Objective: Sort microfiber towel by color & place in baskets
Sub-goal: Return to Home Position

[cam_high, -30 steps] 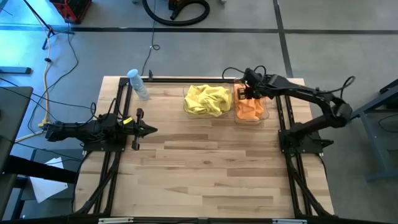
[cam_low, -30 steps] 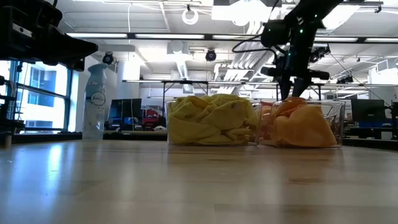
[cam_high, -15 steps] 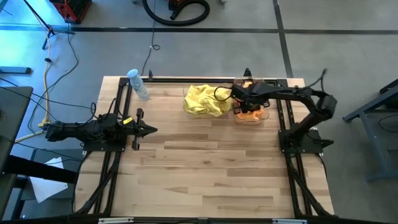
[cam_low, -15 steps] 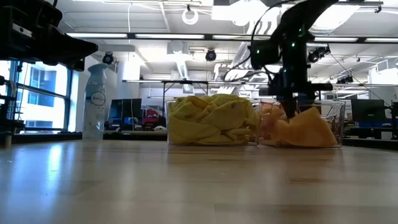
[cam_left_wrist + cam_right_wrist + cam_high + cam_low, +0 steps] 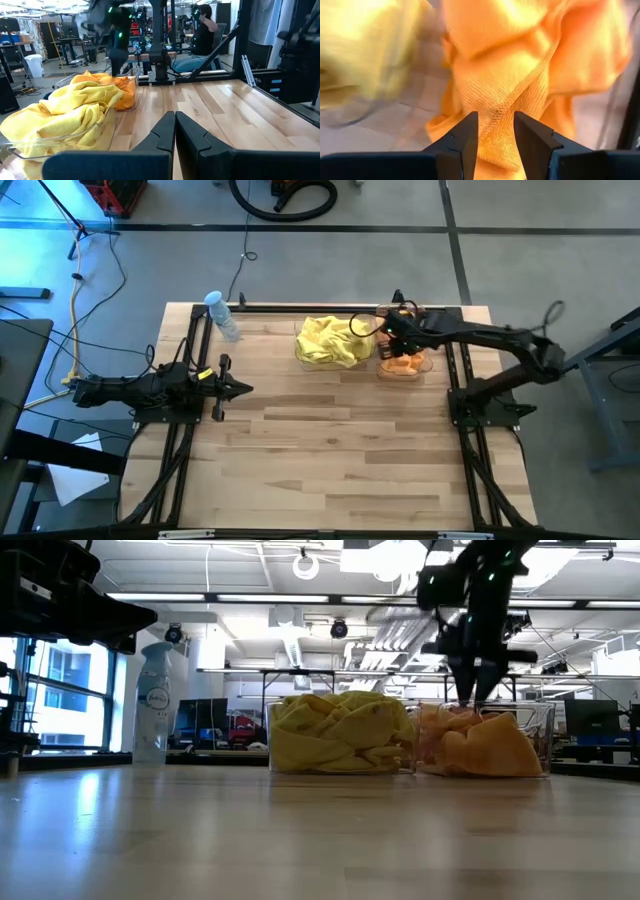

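Yellow microfiber towels fill the left clear basket at the table's far edge and spill over its rim. Orange towels lie in the right clear basket beside it. My right gripper hangs open just above the orange towels, fingers pointing down; in the low view its tips stand at the top of the pile. My left gripper is shut and empty, resting level at the table's left side.
A spray bottle stands at the far left corner of the table, also in the low view. Bare wood lies across the middle and near part of the table. A person sits in the room beyond the table.
My right gripper has dipped down into the orange basket onto the orange towels and then risen again to just above them. The orange pile now sits lower under the gripper than a second ago.
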Robot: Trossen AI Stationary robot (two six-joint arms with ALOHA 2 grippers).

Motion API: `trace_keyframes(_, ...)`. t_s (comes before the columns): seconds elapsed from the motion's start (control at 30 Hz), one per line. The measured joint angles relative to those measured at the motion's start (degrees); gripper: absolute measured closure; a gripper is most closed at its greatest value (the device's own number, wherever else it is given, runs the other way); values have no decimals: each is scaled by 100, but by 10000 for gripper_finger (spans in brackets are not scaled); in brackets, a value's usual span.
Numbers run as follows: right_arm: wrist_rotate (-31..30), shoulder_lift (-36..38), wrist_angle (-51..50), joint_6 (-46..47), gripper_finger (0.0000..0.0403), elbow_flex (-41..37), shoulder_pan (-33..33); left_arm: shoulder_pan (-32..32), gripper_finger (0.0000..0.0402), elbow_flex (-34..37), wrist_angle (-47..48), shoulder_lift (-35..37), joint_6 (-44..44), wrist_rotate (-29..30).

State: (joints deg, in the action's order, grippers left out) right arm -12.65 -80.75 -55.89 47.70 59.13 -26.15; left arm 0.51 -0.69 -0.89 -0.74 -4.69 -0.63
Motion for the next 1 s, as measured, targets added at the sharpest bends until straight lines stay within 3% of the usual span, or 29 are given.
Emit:
trace_keyframes(0.27,-1433,1180,57,-305,285,2,1138,0,402,0,1,0,0,-1)
trace_keyframes(0.4,-1927,1250,67,-549,291,2,2006,0,402,0,1,-1,0,1)
trace_keyframes(0.53,-2226,1289,473,-617,330,-268,2720,0,402,0,1,0,-1,-1)
trace_keyframes(0.7,-2066,1505,2000,-876,396,-1359,3331,0,402,0,-1,-1,-2,-1)
trace_keyframes(0.83,-1465,1730,3726,-1399,386,-2320,3550,0,401,0,0,-1,-2,-1)
trace_keyframes(1.0,-748,1970,5847,-2537,400,-3293,3539,0,401,0,1,-1,-1,-1)
